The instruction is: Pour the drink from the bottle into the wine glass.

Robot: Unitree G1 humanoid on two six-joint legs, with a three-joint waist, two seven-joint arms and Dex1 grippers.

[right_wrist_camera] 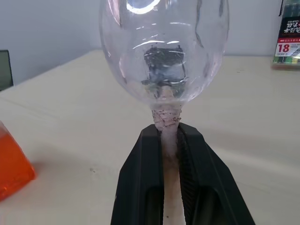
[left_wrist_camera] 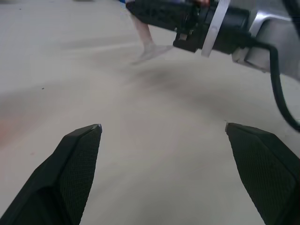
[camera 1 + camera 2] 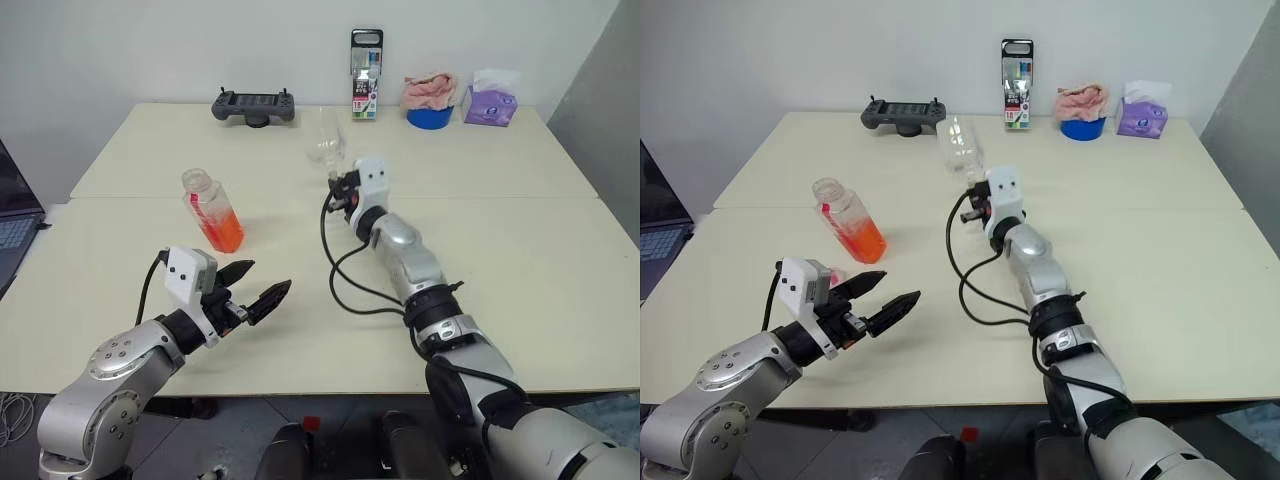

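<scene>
Two hands: left hand [image 3: 252, 287] gapes wide, right hand [image 1: 169, 140] outstretched, clamped on wine glass [image 1: 164, 51] stem.

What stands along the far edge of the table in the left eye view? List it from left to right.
Black game-style controller → tall box of pens → blue bowl holding a pink cloth → purple tissue box.

Silver arms, black-fingered tools [image 3: 250, 288]
</scene>
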